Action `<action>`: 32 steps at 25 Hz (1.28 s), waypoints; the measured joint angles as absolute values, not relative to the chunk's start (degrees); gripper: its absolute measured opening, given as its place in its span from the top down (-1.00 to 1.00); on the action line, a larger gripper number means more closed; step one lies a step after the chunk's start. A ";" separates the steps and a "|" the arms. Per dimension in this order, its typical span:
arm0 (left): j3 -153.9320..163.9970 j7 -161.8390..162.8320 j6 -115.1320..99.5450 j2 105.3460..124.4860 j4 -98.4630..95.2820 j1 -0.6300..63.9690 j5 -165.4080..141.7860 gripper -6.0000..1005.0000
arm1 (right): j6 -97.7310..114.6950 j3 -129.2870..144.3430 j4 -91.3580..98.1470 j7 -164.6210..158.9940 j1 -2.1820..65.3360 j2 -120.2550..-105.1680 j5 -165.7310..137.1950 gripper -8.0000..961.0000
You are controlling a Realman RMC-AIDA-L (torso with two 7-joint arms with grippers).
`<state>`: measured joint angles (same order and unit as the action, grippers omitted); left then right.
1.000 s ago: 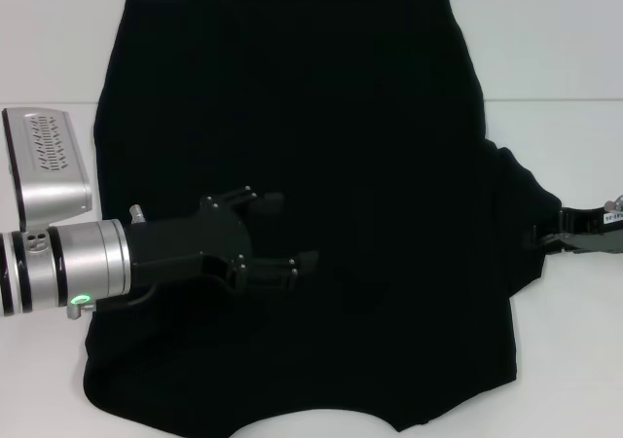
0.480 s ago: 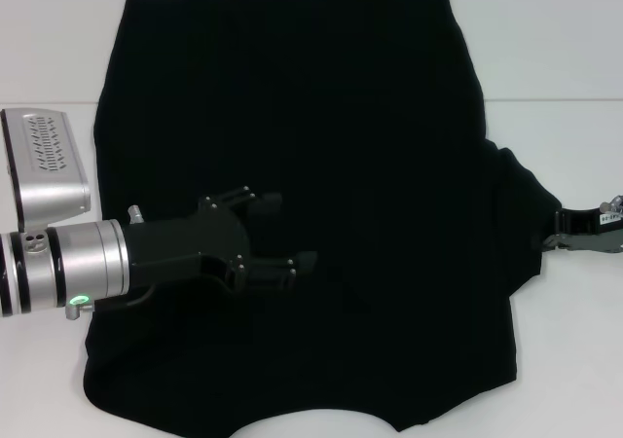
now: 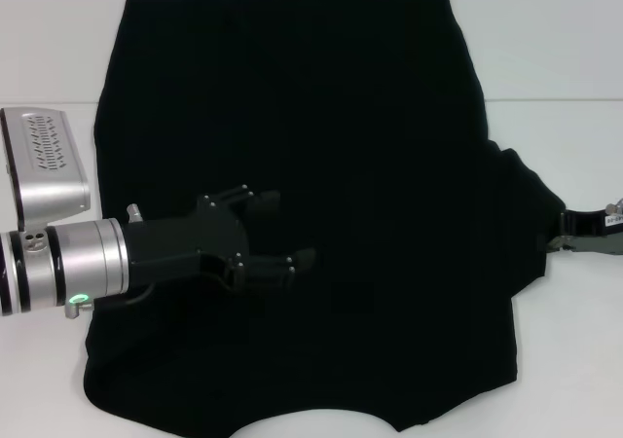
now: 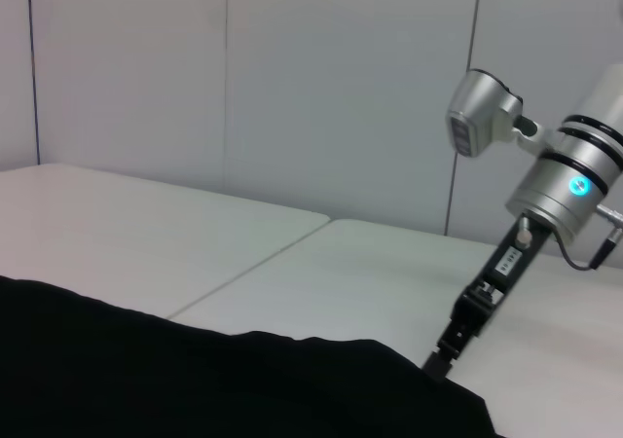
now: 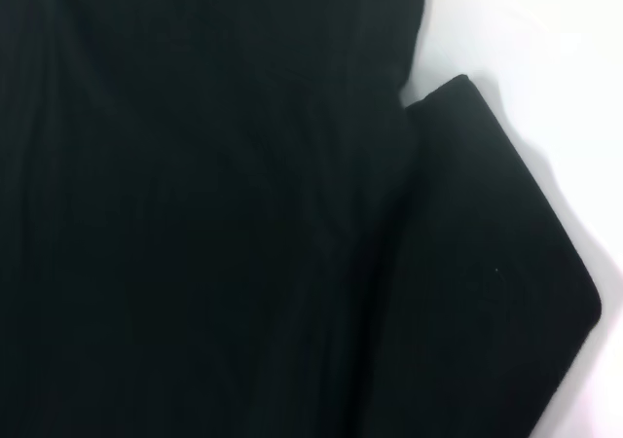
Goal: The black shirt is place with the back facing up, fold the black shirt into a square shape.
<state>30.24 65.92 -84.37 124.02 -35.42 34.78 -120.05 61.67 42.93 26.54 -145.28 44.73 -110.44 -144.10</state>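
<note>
Bench: white, carries everything; a seam line runs across it.
Black shirt: spread flat over mid-bench, long axis running from the near edge to the far edge; right sleeve sticks out sideways toward the right arm.
Left claw: over the shirt's left half, pointing right, fingers spread apart, nothing held.
Right claw: at the right sleeve's tip, fingers closed on the cloth.
</note>
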 joint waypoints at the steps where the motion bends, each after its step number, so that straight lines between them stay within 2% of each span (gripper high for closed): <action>1: 30.22 65.92 -84.37 124.01 -35.42 34.75 -119.87 -0.89 | 61.74 42.91 26.57 -145.26 44.40 -110.28 -144.09 0.96; 5: 30.24 66.11 -84.38 124.02 -35.42 34.45 -119.04 -0.89 | 62.11 42.38 28.36 -145.15 42.11 -110.11 -144.02 0.95; 12: 30.23 66.38 -84.93 124.02 -35.41 33.98 -117.69 -0.89 | 67.07 38.08 34.74 -142.25 37.82 -110.71 -142.55 0.92; 26: 30.23 67.21 -85.08 124.14 -35.32 33.68 -117.50 -0.89 | 70.49 34.80 35.69 -137.55 34.40 -109.05 -141.59 0.86; 32: 30.23 67.97 -85.08 124.22 -35.33 33.70 -117.42 -0.89 | 71.79 34.39 38.28 -137.46 33.08 -108.87 -141.60 0.84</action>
